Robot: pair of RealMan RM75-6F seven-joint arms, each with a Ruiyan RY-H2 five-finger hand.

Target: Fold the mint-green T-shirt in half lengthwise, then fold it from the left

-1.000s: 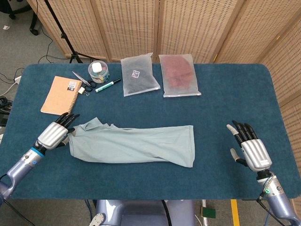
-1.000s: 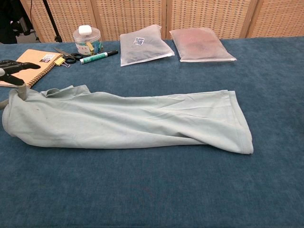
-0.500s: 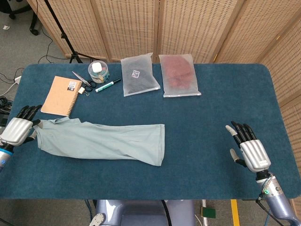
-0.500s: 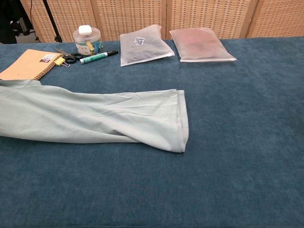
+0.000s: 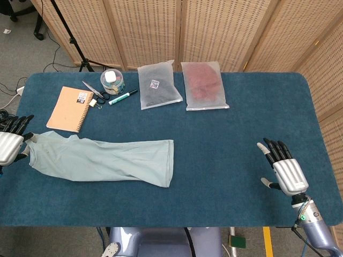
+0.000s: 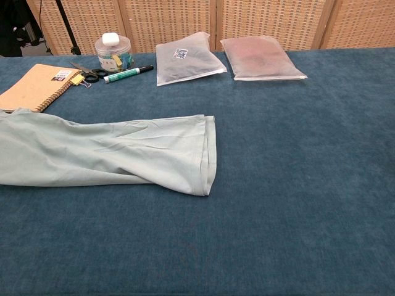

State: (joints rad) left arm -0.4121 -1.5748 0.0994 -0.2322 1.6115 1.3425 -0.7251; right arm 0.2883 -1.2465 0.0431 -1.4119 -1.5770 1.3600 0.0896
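Your mint-green T-shirt (image 5: 104,160) is lying as a long, narrow band on the left half of the blue table (image 5: 230,139), already doubled lengthwise, with its hem end pointing toward the table's middle and its collar end reaching the left edge. In the chest view the hem is showing stacked layers and the cloth is rippling with soft wrinkles along its length. Your left hand (image 5: 9,143) is sitting at the far left edge of the head view, touching the collar end of the shirt; it appears to be grasping the fabric there, though the contact itself is partly cut off by the frame. Your right hand (image 5: 283,167) is hovering released over the near right part of the table, fingers spread, well apart from the shirt. Just behind the shirt's left end a tan spiral notebook (image 5: 68,108) is lying close to the fabric. Farther back, scissors (image 6: 85,73), a green marker (image 5: 122,97) and a clear jar (image 5: 112,81) with a white lid are clustering together. Two frosted bags, one with dark contents (image 5: 158,84) and one with reddish contents (image 5: 203,85), are resting side by side near the far edge.
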